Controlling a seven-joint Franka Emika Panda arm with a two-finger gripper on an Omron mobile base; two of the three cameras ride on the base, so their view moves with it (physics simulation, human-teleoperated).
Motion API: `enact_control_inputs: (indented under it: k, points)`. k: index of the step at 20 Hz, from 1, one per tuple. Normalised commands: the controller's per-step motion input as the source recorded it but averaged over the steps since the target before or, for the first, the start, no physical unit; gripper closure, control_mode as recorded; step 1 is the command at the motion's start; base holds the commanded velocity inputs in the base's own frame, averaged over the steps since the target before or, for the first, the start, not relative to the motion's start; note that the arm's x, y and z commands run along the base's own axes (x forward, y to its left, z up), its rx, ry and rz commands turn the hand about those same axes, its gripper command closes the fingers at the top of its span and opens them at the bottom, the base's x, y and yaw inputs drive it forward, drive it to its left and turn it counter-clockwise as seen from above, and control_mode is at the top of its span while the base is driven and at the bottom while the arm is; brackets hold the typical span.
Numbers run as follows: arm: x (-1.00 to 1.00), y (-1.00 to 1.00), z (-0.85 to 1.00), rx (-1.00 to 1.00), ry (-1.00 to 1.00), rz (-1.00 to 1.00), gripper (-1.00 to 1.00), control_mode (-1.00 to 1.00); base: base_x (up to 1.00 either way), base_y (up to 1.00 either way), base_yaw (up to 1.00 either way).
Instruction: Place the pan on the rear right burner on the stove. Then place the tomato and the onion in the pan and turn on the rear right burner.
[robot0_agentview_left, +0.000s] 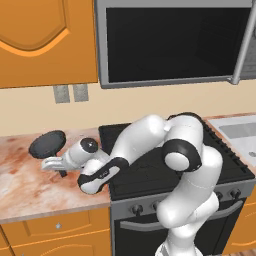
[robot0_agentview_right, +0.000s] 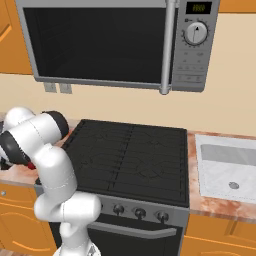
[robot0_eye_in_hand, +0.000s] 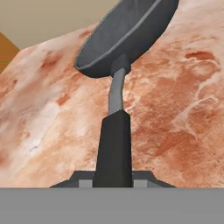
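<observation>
1. Pan (robot0_eye_in_hand: 127, 35) is above the bench (robot0_agentview_left: 30, 185), left of the stove (robot0_agentview_right: 130, 155); our jaws clench its handle (robot0_eye_in_hand: 114, 144).
2. We should lift level and carry it to the rear right burner (robot0_agentview_right: 160, 142).

The arm (robot0_agentview_left: 185, 165) has glossy white, rounded segments. Black bands ring its joints. Its tool (robot0_agentview_left: 56, 164) is pale grey with dark tips.

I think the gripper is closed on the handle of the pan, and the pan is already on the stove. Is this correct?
Not quite. The gripper is closed on the handle, but the pan is over the counter to the left of the stove, as the left base view shows.
</observation>
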Motion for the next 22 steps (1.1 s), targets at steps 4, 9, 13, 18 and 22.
enact_control_inputs:
  k: [4,9,13,18,22]
  points:
    - [-0.03,0.00,0.11,0.19,-0.12,0.00,1.00,-1.00,0.00,0.00,0.00]
    - [-0.10,0.00,0.33,0.08,-0.04,0.00,1.00,-1.00,0.00,0.00,0.00]
    - [-0.13,0.00,0.24,0.00,0.01,0.00,1.00,-1.00,0.00,0.00,0.00]
    - [-0.03,-0.03,0.15,0.00,0.04,0.00,1.00,-1.00,0.00,0.00,0.00]
    - [0.00,-0.18,0.42,0.00,0.01,0.00,1.00,-1.00,0.00,0.00,0.00]
